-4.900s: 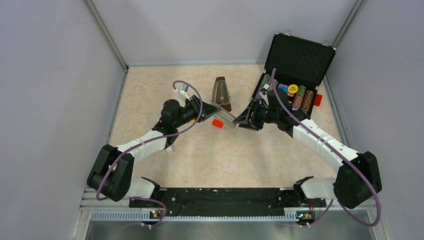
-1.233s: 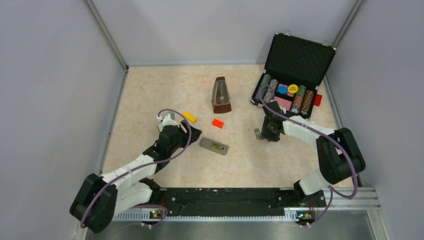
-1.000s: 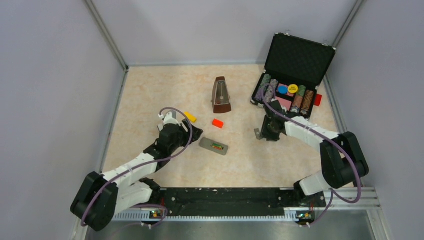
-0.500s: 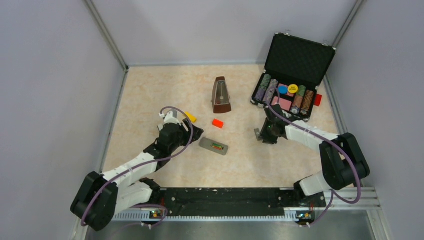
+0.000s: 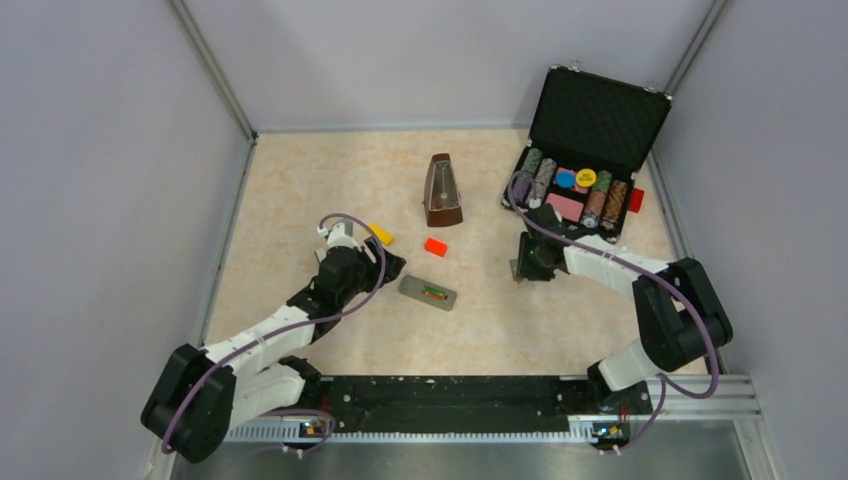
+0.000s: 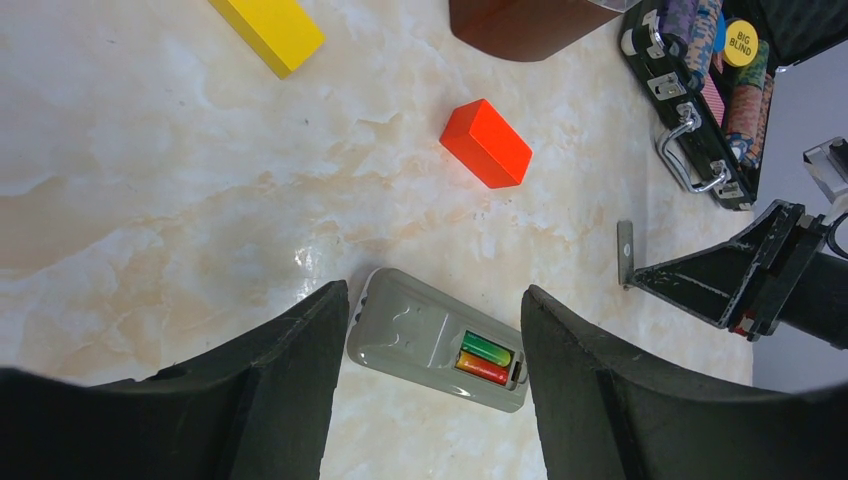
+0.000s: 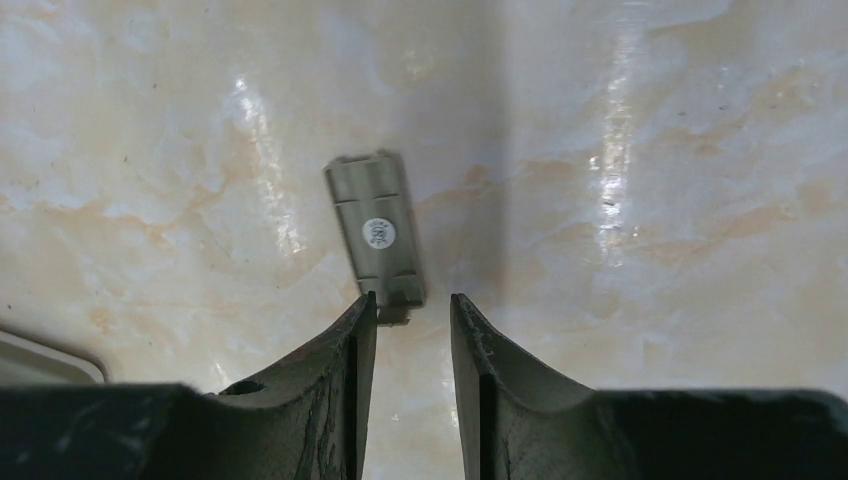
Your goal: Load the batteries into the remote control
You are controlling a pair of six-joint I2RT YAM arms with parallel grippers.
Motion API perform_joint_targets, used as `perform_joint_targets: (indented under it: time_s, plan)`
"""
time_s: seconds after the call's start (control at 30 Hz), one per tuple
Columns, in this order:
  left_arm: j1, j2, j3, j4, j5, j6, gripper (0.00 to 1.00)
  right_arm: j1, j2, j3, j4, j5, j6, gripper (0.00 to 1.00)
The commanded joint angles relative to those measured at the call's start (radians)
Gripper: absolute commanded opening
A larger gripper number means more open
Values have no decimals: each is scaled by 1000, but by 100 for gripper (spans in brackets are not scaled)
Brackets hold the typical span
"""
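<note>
Slippage risk: right gripper (image 7: 412,310), fingers narrowly apart astride one end of the thin battery cover (image 7: 377,234), could skid it across glossy tabletop (image 7: 650,300); left gripper (image 6: 432,295) spread, empty, near remote control (image 6: 420,335).

A robotics lab test cell was indicated: a marbled surface (image 5: 310,175) was enclosed by plain grey panels (image 5: 110,180) on aluminium posts (image 5: 213,72), and two cabled arms (image 5: 270,325) were bolted to a black rail (image 5: 440,392).

White arm links (image 5: 262,335), black joints (image 5: 195,395), purple cables (image 5: 347,216), black fingers (image 7: 320,400), possibly scuffed
</note>
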Motion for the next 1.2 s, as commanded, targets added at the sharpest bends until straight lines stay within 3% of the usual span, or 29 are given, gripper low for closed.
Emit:
perform_joint_targets:
  time_s: [0.0, 0.5, 0.97, 1.17]
  plan:
    - [1, -7, 36, 25, -14, 0, 68, 54, 8, 40, 50, 12, -100, 33]
    - [0, 3, 33, 31, -20, -19, 68, 125, 51, 57, 23, 128, -163, 26]
    - [1, 15, 45, 55, 17, -15, 68, 127, 63, 63, 40, 103, -180, 1]
    - [0, 23, 56, 70, 52, -3, 68, 126, 42, 74, 39, 89, -179, 0]
